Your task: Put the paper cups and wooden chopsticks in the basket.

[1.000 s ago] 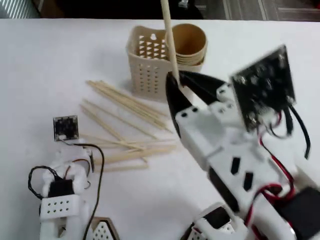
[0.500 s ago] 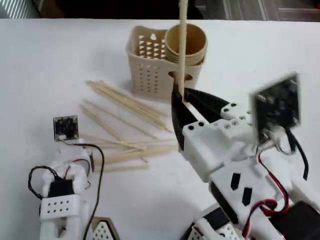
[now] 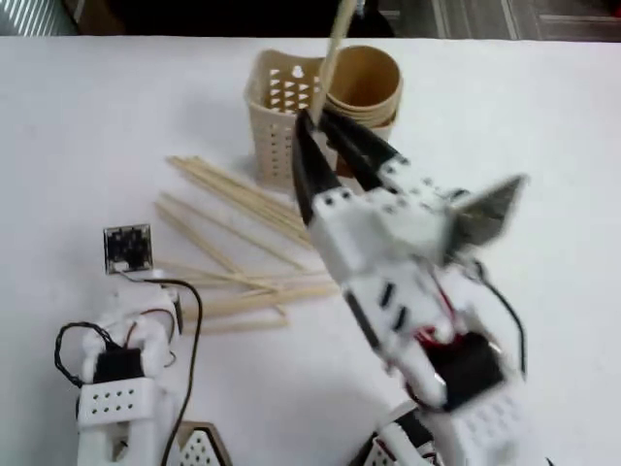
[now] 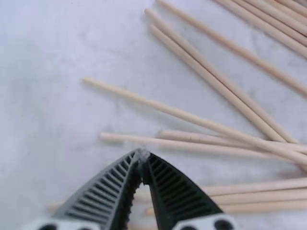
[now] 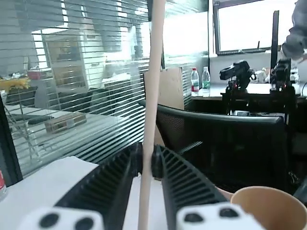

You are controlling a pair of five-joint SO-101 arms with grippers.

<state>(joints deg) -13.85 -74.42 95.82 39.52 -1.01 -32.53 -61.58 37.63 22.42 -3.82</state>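
At the left of the white table point(image 3: 78, 116) stands the left arm point(image 3: 116, 374), a white body with black cables and a small square circuit board beside it. Its wrist view looks down on the left tool point(image 4: 140, 154), whose ribbed dark fingers are pressed together with nothing between them. The tips hang over the table just beside one stick; whether they touch it cannot be told

Right of that arm lie the loose pale wooden chopsticks point(image 3: 243, 209), spread flat on the table in a rough fan. Some run diagonally toward the basket and others lie nearly level below them, a few crossing. In the left wrist view these sticks point(image 4: 192, 120) cross the table point(image 4: 48, 72) ahead of the closed tips

Next comes the cream perforated plastic basket point(image 3: 281, 126), upright near the table's far edge. Over it the right tool point(image 3: 312, 116) pinches a single wooden chopstick point(image 3: 335, 39) between its black fingers. The stick stands nearly upright, leaning a little, and runs out of the high view at the top. The right wrist view shows the same grip, with the right tool point(image 5: 146, 160) clamped on the stick point(image 5: 152, 96)

At the basket's right side sit the stacked brown paper cups point(image 3: 369, 83), open mouths up, seemingly inside it; the top rim point(image 5: 268, 206) shows in the right wrist view
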